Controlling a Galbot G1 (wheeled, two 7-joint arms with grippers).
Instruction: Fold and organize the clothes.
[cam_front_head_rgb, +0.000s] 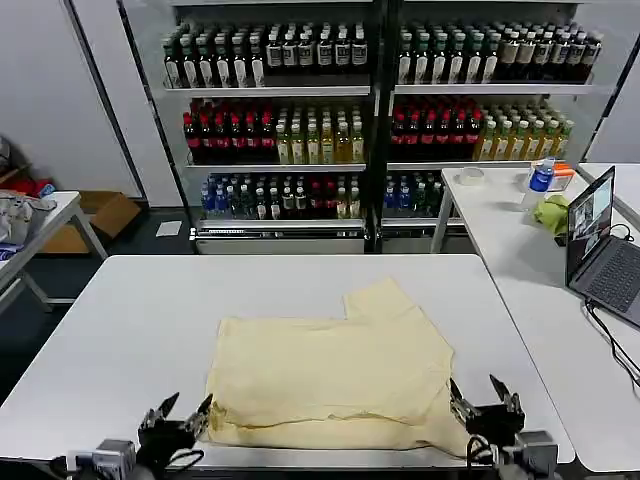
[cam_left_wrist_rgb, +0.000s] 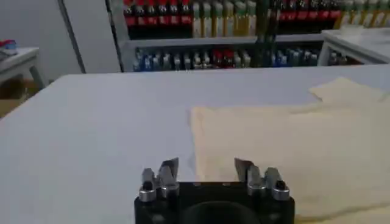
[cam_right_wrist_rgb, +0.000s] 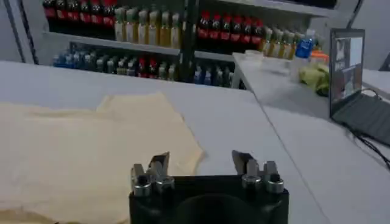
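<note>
Left table: a white side table (cam_front_head_rgb: 45, 215) at the far left, carrying a heap of mixed items too small to tell.
Shelving: a white rack of shelves (cam_front_head_rgb: 380, 90) beyond the table's far edge, holding rows of bottles, dark on the top shelf, red and yellow-green on the middle one, blue and mixed on the lowest.
Work surface: a white rectangular table (cam_front_head_rgb: 120, 320), bare toward its left edge.
Left gripper (cam_front_head_rgb: 178, 414): a black claw with metal fingertips at the near edge by the near-left corner of the shirt, jaws spread wide and holding nothing; in the left wrist view (cam_left_wrist_rgb: 207, 173) it sits low over the shirt's left margin.
Shirt: a pale cream-yellow short-sleeved T-shirt of soft fabric (cam_front_head_rgb: 330, 370), lying flat and partly folded in the middle of the table toward the near edge, one sleeve pointing at the far edge.
Right gripper (cam_front_head_rgb: 485, 402): a matching black claw at the near edge by the shirt's near-right corner, jaws wide, nothing held (cam_right_wrist_rgb: 203, 164).
Right table: a white table (cam_front_head_rgb: 500, 230) bearing an open dark laptop (cam_front_head_rgb: 600, 245), a bright-green cloth (cam_front_head_rgb: 551, 213), a blue-labelled bottle (cam_front_head_rgb: 540, 180) and a tape roll (cam_front_head_rgb: 470, 176).
</note>
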